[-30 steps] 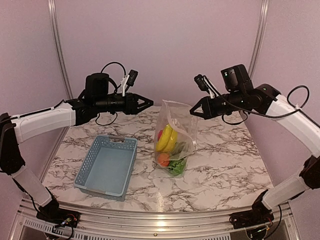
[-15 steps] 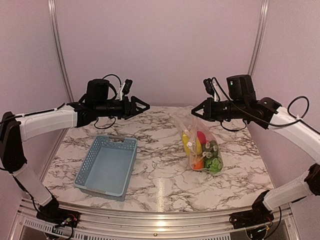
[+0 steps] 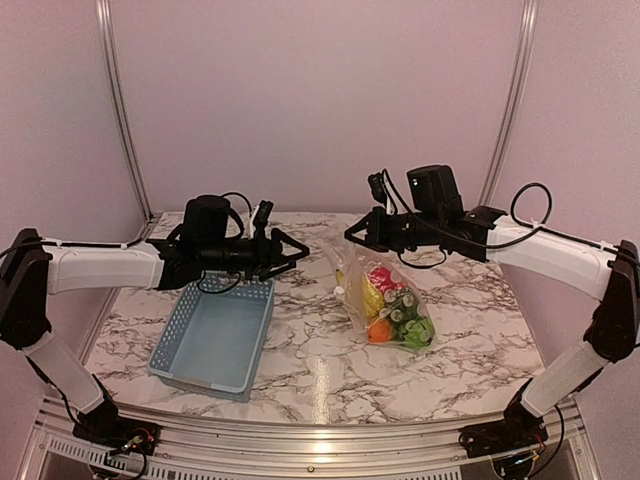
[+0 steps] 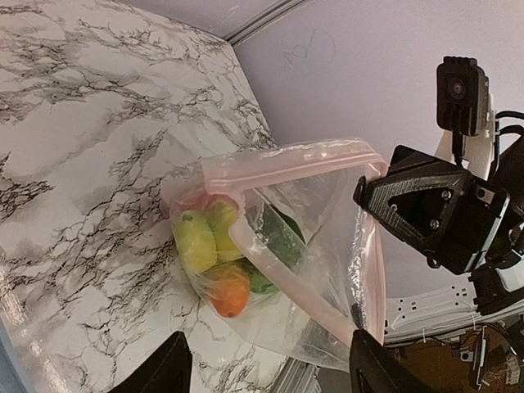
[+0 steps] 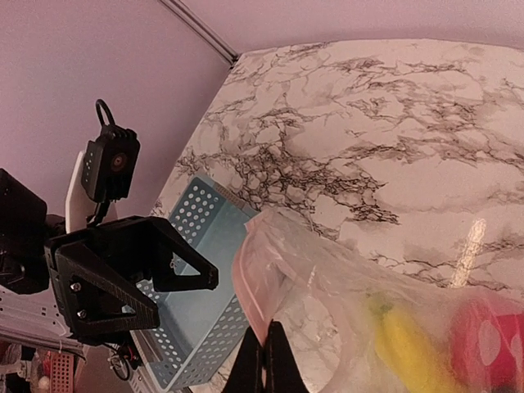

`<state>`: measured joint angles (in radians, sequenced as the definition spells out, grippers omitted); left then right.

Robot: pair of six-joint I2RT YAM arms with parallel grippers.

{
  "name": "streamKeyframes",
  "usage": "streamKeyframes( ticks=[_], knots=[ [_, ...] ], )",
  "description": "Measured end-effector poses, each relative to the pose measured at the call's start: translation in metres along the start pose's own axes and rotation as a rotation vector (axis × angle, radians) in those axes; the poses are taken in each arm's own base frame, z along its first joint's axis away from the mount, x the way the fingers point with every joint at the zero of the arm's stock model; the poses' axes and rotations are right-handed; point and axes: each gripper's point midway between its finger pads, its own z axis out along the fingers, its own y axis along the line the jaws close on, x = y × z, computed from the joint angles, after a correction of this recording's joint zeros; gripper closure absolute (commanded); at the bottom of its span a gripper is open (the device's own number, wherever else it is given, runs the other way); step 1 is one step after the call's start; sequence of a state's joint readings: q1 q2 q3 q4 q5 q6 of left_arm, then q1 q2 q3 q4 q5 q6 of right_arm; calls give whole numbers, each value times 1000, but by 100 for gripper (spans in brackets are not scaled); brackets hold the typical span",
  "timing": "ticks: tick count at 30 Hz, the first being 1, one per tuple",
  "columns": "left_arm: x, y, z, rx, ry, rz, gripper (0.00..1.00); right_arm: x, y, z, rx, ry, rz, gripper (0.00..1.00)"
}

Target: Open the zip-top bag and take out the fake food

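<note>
Right wrist: right pincer [image 5: 266,354] clamps the zip-top bag [image 5: 315,266] at its rim.

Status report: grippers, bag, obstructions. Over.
Left gripper open, short of zip-top bag. Right gripper shut on its rim, mouth gaping. Fake food inside. Nothing in between.

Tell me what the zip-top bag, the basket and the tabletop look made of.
The zip-top bag: thin clear plastic film, crinkled and shiny, pink zip strip. The basket: stiff light-blue plastic, matte, moulded holes. The tabletop: glossy marble pattern reflecting light; stone or laminate, cannot tell.
</note>
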<state>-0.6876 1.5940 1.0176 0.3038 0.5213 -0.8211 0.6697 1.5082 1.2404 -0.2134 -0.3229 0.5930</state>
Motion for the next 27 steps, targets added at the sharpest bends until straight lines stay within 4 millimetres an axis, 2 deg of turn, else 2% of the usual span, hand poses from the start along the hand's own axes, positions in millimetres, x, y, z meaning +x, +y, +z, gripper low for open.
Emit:
streamKeyframes(
  ticks=[5, 9, 14, 21, 23, 27],
  knots=[
    [-11, -20, 13, 88, -76, 22, 41, -2, 4, 0, -18, -5, -3, 100],
    [-12, -11, 33, 119, -98, 3, 44, 1, 3, -2, -18, -2, -2, 100],
    [-2, 0, 66, 131, -76, -38, 46, 0, 4, -12, -21, -14, -3, 100],
    [3, -18, 99, 201, -65, -48, 55, -1, 5, -22, -24, -29, -1, 100],
    [2, -26, 105, 224, -68, -40, 62, 1, 4, -23, -22, -27, 0, 100],
    [-1, -35, 109, 248, -74, -34, 89, 3, 1, -26, -14, -26, 5, 100]
  ],
)
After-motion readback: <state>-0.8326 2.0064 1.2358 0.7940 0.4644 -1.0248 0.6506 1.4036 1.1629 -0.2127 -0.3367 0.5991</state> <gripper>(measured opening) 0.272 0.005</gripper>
